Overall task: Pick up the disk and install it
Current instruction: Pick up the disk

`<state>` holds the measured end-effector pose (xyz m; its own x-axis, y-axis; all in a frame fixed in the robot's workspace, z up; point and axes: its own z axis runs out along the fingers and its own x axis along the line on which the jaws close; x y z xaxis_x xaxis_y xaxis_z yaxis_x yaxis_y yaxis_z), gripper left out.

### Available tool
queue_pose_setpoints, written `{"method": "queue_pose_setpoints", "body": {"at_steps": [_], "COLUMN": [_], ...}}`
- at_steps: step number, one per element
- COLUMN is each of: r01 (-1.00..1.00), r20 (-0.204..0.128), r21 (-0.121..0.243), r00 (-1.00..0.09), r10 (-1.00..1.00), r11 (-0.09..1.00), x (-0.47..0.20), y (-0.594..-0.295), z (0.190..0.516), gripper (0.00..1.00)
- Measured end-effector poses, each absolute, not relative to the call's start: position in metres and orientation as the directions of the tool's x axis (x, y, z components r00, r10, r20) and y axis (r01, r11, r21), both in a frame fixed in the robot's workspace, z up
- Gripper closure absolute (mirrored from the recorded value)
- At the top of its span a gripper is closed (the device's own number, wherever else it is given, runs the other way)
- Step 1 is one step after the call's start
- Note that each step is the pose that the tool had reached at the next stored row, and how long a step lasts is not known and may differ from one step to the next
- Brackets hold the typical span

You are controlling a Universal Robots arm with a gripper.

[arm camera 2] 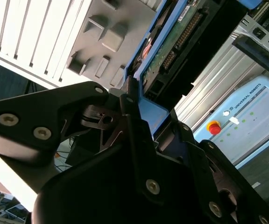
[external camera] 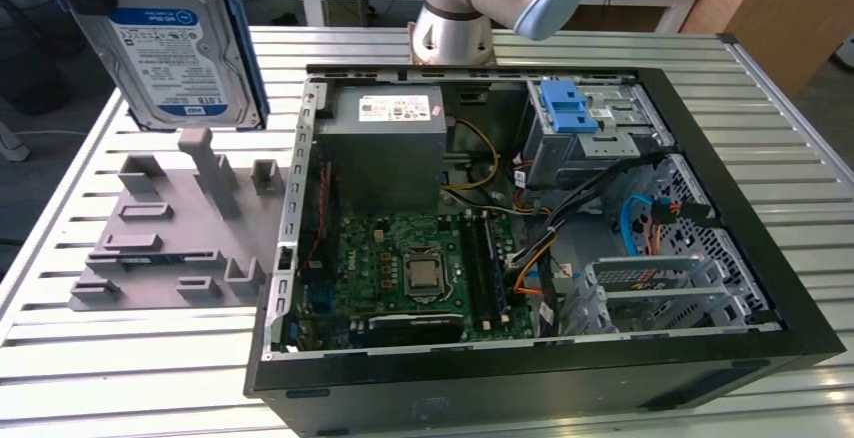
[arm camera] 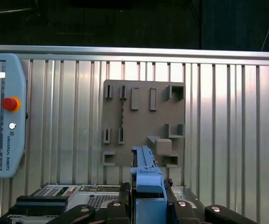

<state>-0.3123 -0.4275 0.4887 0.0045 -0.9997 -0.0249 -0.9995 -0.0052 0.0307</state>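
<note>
**Disk in the air, installation not yet done**

The slatted metal table (external camera: pixel 120 358) carries an open computer case (external camera: pixel 534 373), lying on its side with its inside bared. Within the case, the grey power supply (external camera: pixel 387 148) sits toward ten o'clock. A metal drive cage with a blue latch (external camera: pixel 571 108) sits at about one o'clock. From the exterior view I cannot tell which bay is meant for the drive.

The grey slotted stand (external camera: pixel 174 248) rests on the table at nine o'clock from the case, just beside its wall. One pair of its slots holds a thin memory stick.

The disk (external camera: pixel 174 48) hangs upright above the stand's far end, at roughly ten o'clock from the case and clear of both stand and table. Its labelled face is toward the exterior camera.

In the first wrist view the tool (arm camera: pixel 148 205) is closed narrow on the blue bracket at the disk's edge, with the stand and table well below.

By my reading, the pick-up half of the job is complete. The carry across to the case and the seating of the disk inside it remain to be done.
</note>
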Motion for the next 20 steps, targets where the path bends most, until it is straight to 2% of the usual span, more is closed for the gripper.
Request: {"method": "queue_pose_setpoints", "body": {"at_steps": [20], "r01": [-1.000], "r20": [-0.025], "r21": [0.031], "r00": [0.004], "r10": [-1.000], "r11": [-0.005], "x": [-0.267], "y": [-0.429], "z": [0.489], "gripper": [0.64]}}
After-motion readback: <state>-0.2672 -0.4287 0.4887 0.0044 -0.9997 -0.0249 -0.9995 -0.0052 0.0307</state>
